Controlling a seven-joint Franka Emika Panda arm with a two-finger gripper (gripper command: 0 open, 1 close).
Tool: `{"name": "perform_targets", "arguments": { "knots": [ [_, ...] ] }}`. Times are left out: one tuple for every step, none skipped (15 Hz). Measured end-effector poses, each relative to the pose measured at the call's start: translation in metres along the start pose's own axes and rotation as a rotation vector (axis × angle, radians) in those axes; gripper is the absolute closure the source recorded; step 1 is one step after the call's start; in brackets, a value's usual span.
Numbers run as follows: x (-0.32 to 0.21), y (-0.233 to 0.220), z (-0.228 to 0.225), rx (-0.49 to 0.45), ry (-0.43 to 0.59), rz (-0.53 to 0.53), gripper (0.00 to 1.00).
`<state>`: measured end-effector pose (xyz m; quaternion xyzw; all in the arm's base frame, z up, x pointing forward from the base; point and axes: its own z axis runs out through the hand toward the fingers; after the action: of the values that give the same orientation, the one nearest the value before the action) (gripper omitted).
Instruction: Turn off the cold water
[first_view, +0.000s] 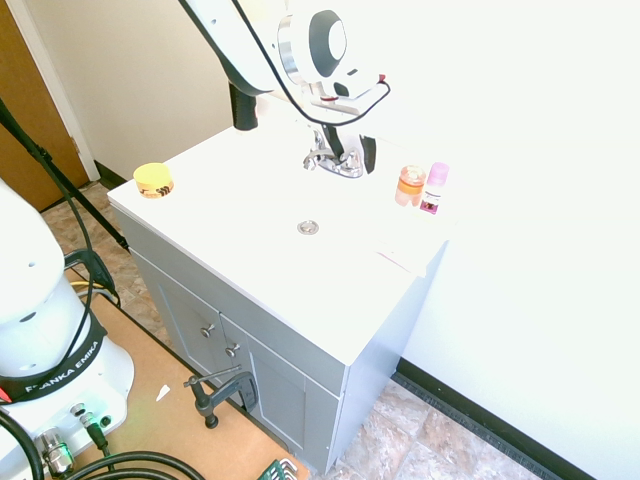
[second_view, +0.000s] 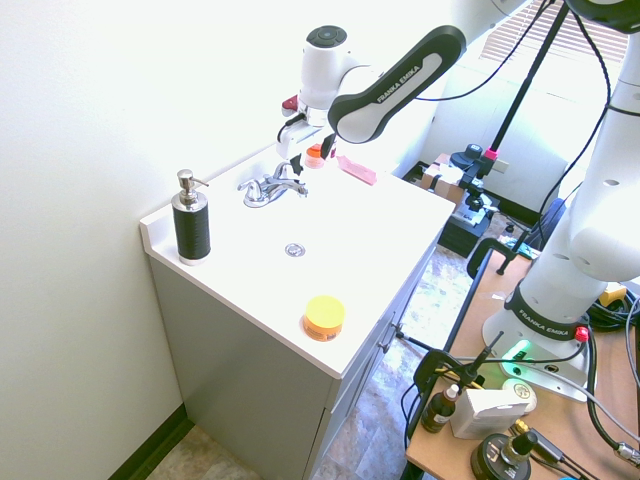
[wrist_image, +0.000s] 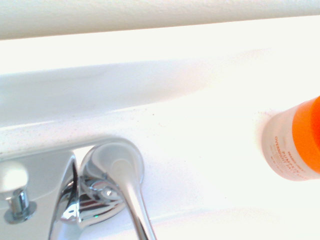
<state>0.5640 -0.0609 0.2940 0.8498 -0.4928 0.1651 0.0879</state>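
The chrome two-handled faucet (first_view: 333, 162) (second_view: 268, 188) stands at the back of the white basin. The cold water handle (first_view: 353, 166) (second_view: 296, 184) (wrist_image: 122, 182) is the small lever on the side nearest the orange bottle. In the wrist view it shows from close by, its lever running toward the picture's bottom edge. My gripper (first_view: 351, 150) (second_view: 292, 150) hangs open just above this handle, with a dark finger on each side. Whether a finger touches the lever cannot be told. No stream of water is visible.
An orange bottle (first_view: 410, 185) (second_view: 316, 153) (wrist_image: 297, 145) stands and a pink one (first_view: 435, 187) (second_view: 357, 170) lies close beside the handle. A black soap dispenser (second_view: 190, 222) stands at the other end, a yellow tin (first_view: 153, 180) (second_view: 324, 317) near the front edge, and the wall runs right behind the faucet.
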Motion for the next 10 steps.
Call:
{"name": "perform_targets", "arguments": {
  "knots": [
    [0.002, 0.0, 0.002, -0.003, 0.003, 0.003, 0.0],
    [0.004, 0.001, 0.002, -0.004, 0.006, 0.005, 0.0],
    [0.007, 0.002, 0.002, -0.005, 0.013, 0.008, 0.0],
    [0.011, 0.002, 0.002, -0.004, 0.024, 0.013, 0.0],
    [0.015, 0.003, 0.003, -0.003, 0.038, 0.021, 0.0],
    [0.019, 0.002, 0.003, 0.001, 0.054, 0.032, 0.0],
    [0.023, 0.001, 0.004, 0.004, 0.071, 0.043, 0.0],
    [0.027, -0.002, 0.004, 0.008, 0.083, 0.053, 0.0],
    [0.032, -0.005, 0.004, 0.013, 0.098, 0.062, 0.0],
    [0.032, -0.006, 0.006, 0.005, 0.097, 0.068, 0.0]
  ]
}}
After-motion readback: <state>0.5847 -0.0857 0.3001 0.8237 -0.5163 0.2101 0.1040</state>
